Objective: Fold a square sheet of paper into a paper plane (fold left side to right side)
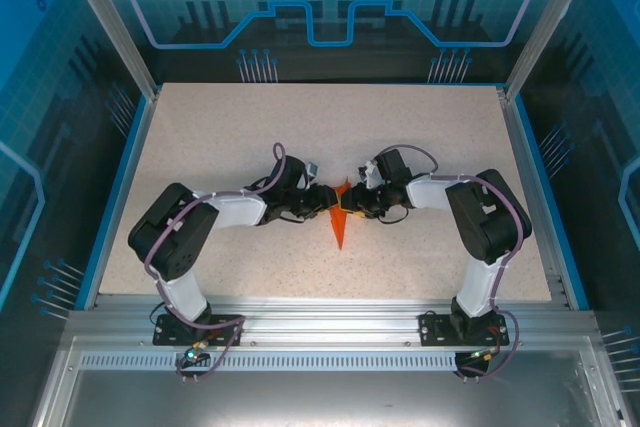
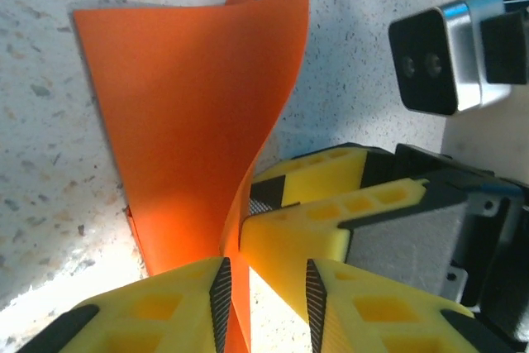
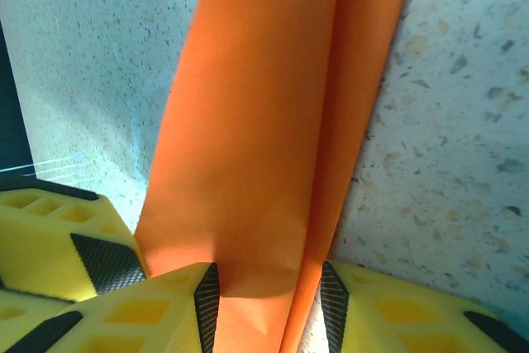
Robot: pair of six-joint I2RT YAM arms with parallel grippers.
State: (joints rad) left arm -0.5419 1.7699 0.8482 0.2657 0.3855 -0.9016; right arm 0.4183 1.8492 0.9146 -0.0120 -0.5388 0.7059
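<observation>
Paper plane (image 1: 341, 226): centre of table (image 1: 250, 127), tip toward near edge.
Left gripper (image 2: 264, 291): released, jaws parted around paper plane's edge.
Right gripper (image 3: 269, 291): open around paper plane.

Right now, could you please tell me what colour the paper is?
Plain orange-red, no pattern. The paper shows best in the right wrist view.

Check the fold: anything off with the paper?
Yes. The orange paper is not lying flat. One flap curls up off the table and stands between the jaws of the left gripper, so the crease looks unpressed. No tear is visible.
</observation>
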